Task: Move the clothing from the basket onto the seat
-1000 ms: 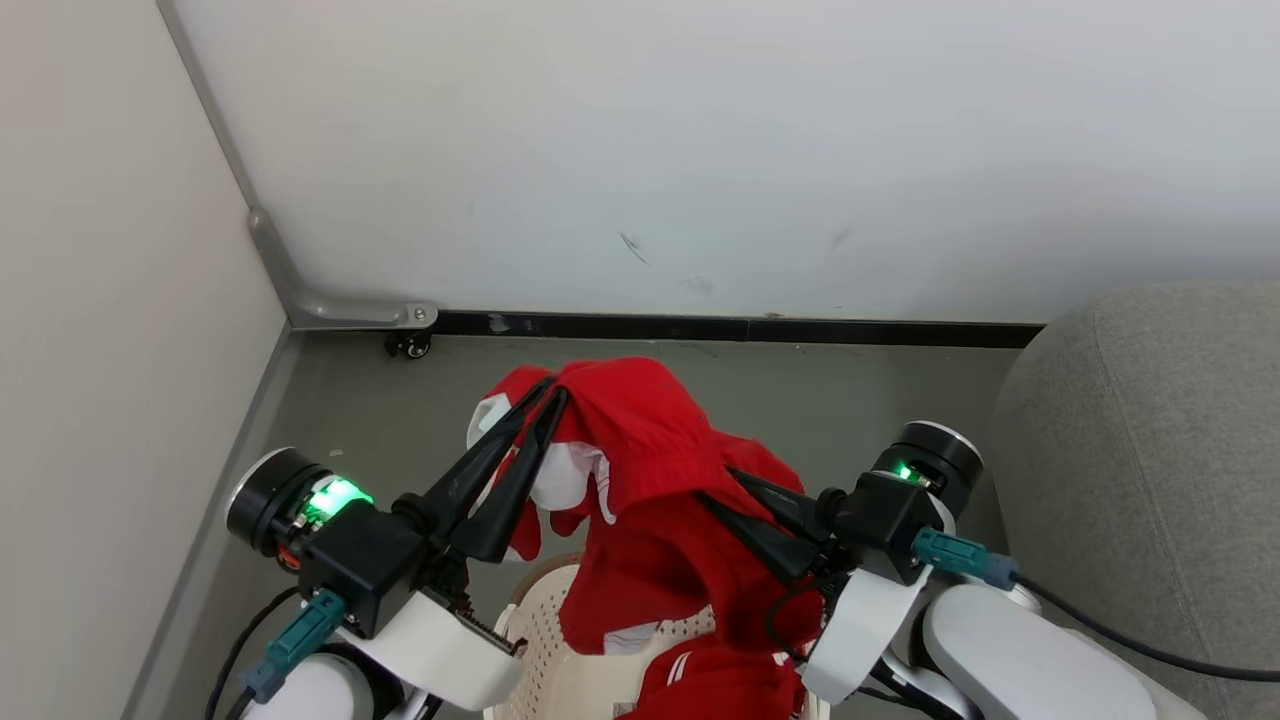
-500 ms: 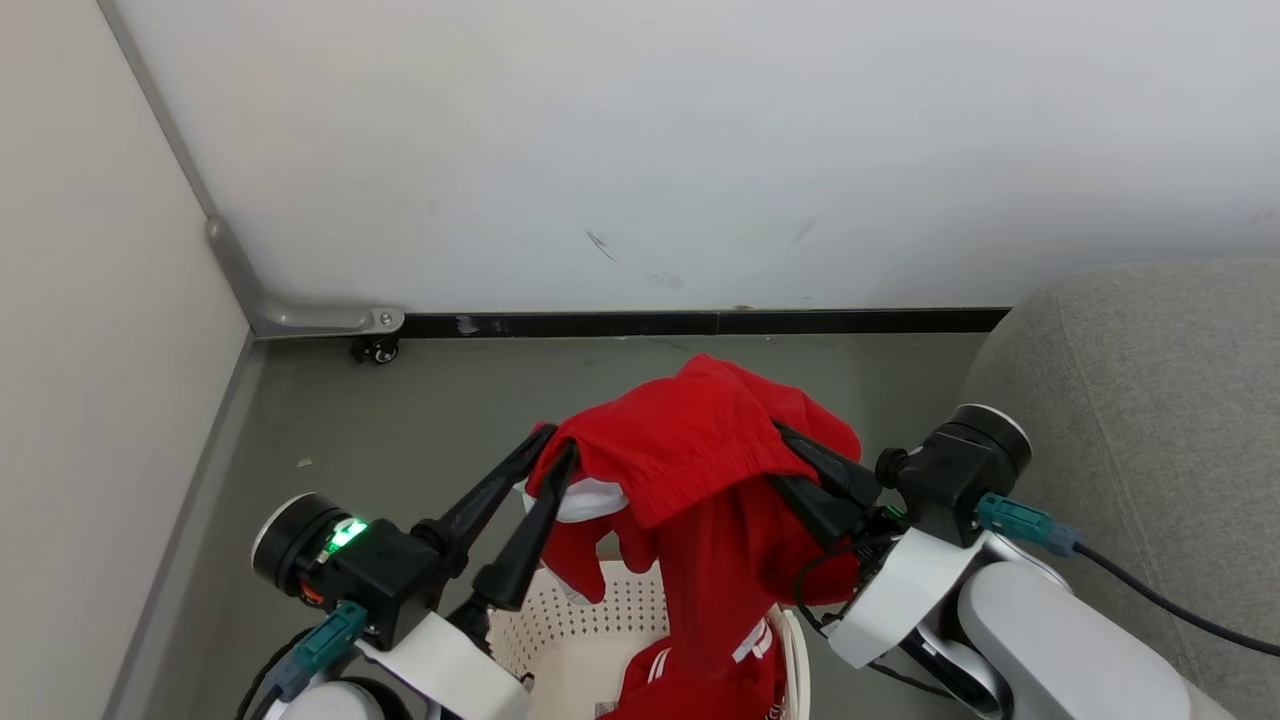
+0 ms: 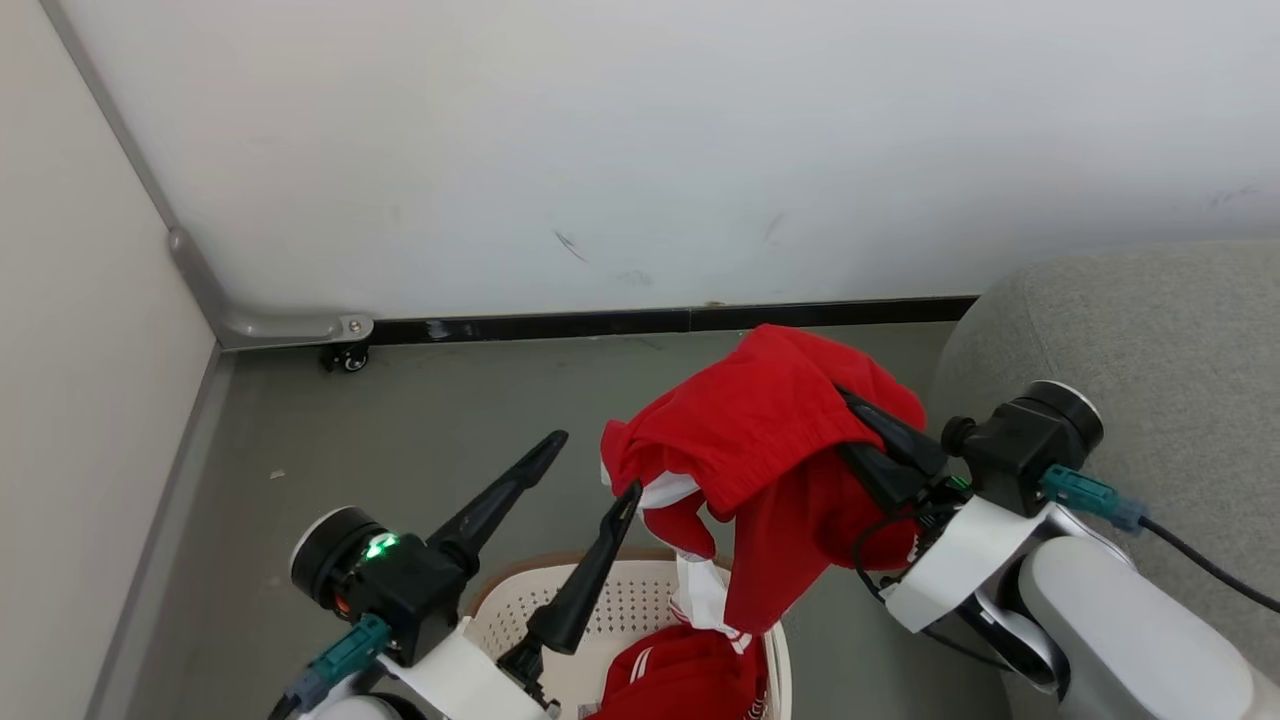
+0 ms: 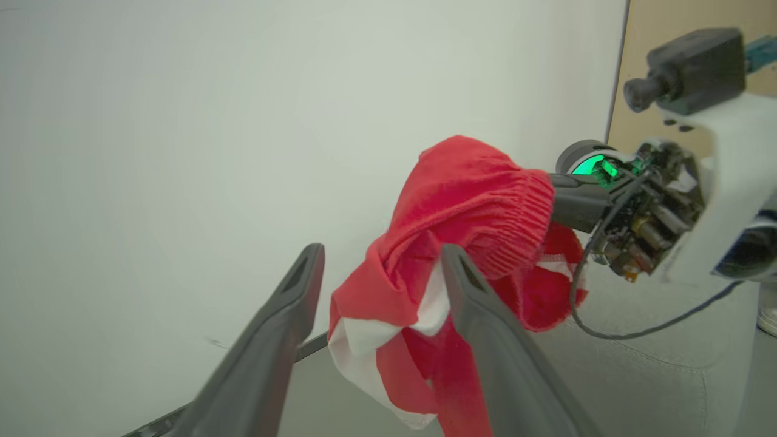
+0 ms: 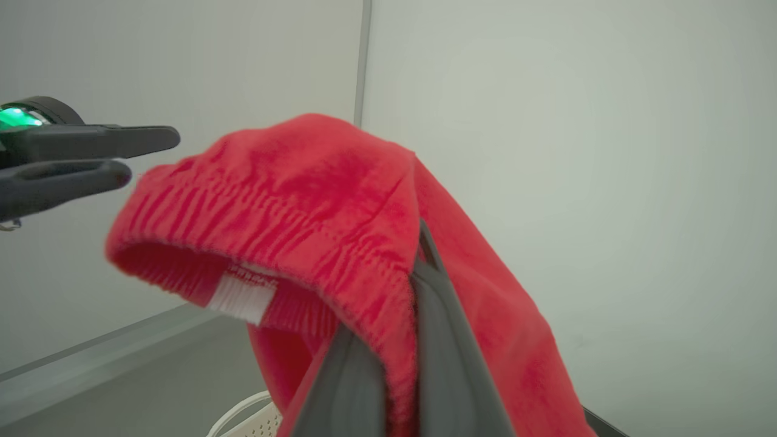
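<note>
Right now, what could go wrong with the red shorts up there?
1. Only the right end effector grips the shorts, at the waistband; they may slip onto the floor before reaching the seat.
2. Their loose end dangles over the basket and might snag its rim.
3. The open left end effector is close and could catch the cloth.

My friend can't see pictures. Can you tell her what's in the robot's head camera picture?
The robot's right gripper holds red shorts up in the air above a cream laundry basket with more red clothing inside. Its left gripper is open beside the shorts, and a big grey seat is on the right.
</note>
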`<state>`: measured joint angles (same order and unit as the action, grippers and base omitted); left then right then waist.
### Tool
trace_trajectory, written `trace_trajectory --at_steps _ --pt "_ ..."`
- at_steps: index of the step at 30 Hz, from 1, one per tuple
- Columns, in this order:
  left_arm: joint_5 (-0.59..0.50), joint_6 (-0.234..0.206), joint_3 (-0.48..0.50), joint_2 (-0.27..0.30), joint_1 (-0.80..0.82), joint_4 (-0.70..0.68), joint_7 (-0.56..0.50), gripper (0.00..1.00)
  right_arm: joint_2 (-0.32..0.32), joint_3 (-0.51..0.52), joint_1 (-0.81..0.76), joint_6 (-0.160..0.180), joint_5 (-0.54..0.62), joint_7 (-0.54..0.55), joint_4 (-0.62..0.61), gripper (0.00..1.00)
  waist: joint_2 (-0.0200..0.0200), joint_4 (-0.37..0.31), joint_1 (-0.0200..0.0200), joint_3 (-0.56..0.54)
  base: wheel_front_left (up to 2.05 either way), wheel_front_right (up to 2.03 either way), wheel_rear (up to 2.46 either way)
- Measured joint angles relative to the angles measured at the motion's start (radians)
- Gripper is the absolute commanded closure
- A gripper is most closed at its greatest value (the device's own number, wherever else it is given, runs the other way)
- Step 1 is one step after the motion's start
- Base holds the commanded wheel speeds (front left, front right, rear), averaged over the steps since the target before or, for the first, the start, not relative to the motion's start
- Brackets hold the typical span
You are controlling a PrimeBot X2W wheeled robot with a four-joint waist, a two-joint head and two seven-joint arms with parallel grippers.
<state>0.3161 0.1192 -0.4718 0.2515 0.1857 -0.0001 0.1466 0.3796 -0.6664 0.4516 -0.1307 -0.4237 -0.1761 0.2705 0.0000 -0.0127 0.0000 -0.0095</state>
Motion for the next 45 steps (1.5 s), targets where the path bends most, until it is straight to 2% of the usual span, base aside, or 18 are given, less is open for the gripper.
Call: trace_trajectory --at_steps 7,27,45 --pt "0.0 0.006 -0.066 0.03 0.001 -0.002 -0.003 0.0 0.025 0.046 -0.014 0.0 -0.003 0.002 0.0 1.0 0.0 -0.025 0.0 0.001 0.0 0.0 0.0" --pt "0.049 0.006 -0.179 0.031 0.045 0.022 0.003 0.0 0.049 0.115 -0.124 0.0 -0.004 0.021 -0.027 1.0 0.0 -0.122 0.0 0.012 0.0 0.0 0.0" --pt "0.08 0.006 -0.2 0.032 0.074 0.058 0.031 0.0 0.062 0.163 -0.166 0.0 -0.003 0.041 -0.074 1.0 0.0 -0.225 0.0 0.028 0.0 0.0 0.0"
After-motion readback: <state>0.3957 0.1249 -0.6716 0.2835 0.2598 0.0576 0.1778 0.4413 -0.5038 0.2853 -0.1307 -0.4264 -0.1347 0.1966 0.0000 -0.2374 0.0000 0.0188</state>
